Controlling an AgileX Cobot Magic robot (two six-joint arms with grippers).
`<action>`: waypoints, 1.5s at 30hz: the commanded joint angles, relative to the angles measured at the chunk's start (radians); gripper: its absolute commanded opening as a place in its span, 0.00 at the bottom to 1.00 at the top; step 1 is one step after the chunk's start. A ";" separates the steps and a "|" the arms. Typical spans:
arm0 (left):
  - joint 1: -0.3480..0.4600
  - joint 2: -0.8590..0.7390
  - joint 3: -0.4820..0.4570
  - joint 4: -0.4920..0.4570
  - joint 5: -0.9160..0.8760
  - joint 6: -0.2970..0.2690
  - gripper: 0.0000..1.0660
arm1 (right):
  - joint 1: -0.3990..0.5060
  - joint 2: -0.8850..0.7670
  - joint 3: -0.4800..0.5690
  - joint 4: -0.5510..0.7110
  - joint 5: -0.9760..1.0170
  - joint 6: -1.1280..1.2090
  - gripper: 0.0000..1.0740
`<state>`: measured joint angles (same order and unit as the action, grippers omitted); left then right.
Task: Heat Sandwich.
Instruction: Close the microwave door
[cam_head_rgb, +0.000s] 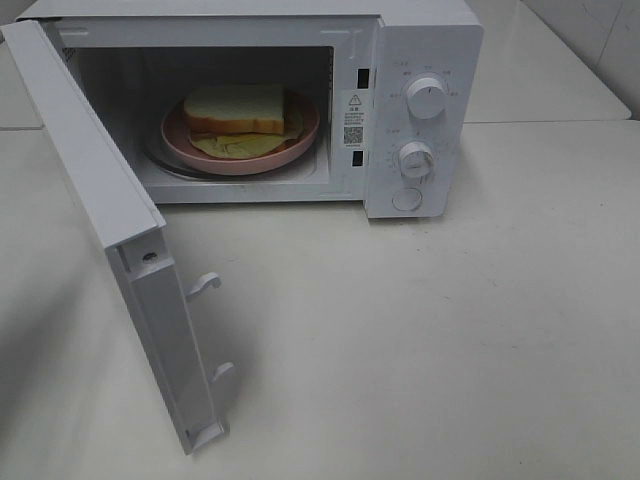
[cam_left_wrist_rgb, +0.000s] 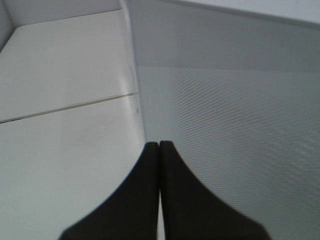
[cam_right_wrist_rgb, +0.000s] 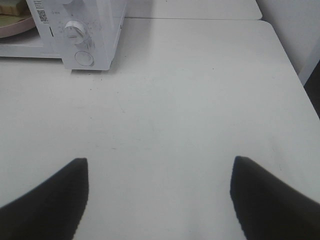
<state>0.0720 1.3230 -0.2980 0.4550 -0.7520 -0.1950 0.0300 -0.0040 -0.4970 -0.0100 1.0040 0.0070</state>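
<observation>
— Two grippers to enter. Item one, left gripper (cam_left_wrist_rgb: 159, 145): pose?
— Black fingers (cam_left_wrist_rgb: 140, 210) point low along the white tabletop (cam_left_wrist_rgb: 60, 150). The tips are hard by the fine-dotted panel of the white hinged door (cam_left_wrist_rgb: 235, 125). Contact with the panel: cannot tell.
— Jaws?
— Pressed together tip to tip, nothing between them.
— Item two, right gripper (cam_right_wrist_rgb: 160, 165)?
— Held above the tabletop, tilted down and forward. It faces the control side of the white microwave oven (cam_right_wrist_rgb: 95, 25) and is well apart from it. The oven's lower white round knob (cam_right_wrist_rgb: 74, 30) and the round white button (cam_right_wrist_rgb: 84, 58) under it show ahead.
— Jaws?
— Spread wide, one black finger (cam_right_wrist_rgb: 55, 200) at each side, only tabletop seen between. Holds nothing, touches nothing.
— Item three, the task's thing?
— One white-bread sandwich with tan crust (cam_head_rgb: 237, 110), pale yellow filling spreading out from under it. It lies on a round pink plate (cam_head_rgb: 305, 135), and the plate sits on the floor of the oven cavity, about centred.
— Door?
— Swung wide open toward the left of the high view, with two white latch hooks (cam_head_rgb: 205, 285) standing out from its free edge.
</observation>
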 joint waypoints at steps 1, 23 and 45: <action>-0.008 0.050 0.000 0.082 -0.109 -0.039 0.00 | -0.008 -0.028 0.000 0.000 -0.008 0.006 0.71; -0.418 0.224 -0.146 -0.236 -0.107 0.097 0.00 | -0.008 -0.028 0.000 0.000 -0.008 0.006 0.71; -0.724 0.443 -0.430 -0.631 -0.045 0.279 0.00 | -0.008 -0.028 0.000 0.000 -0.008 0.007 0.71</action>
<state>-0.6450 1.7670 -0.7190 -0.1580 -0.7990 0.0800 0.0300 -0.0040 -0.4970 -0.0100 1.0030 0.0070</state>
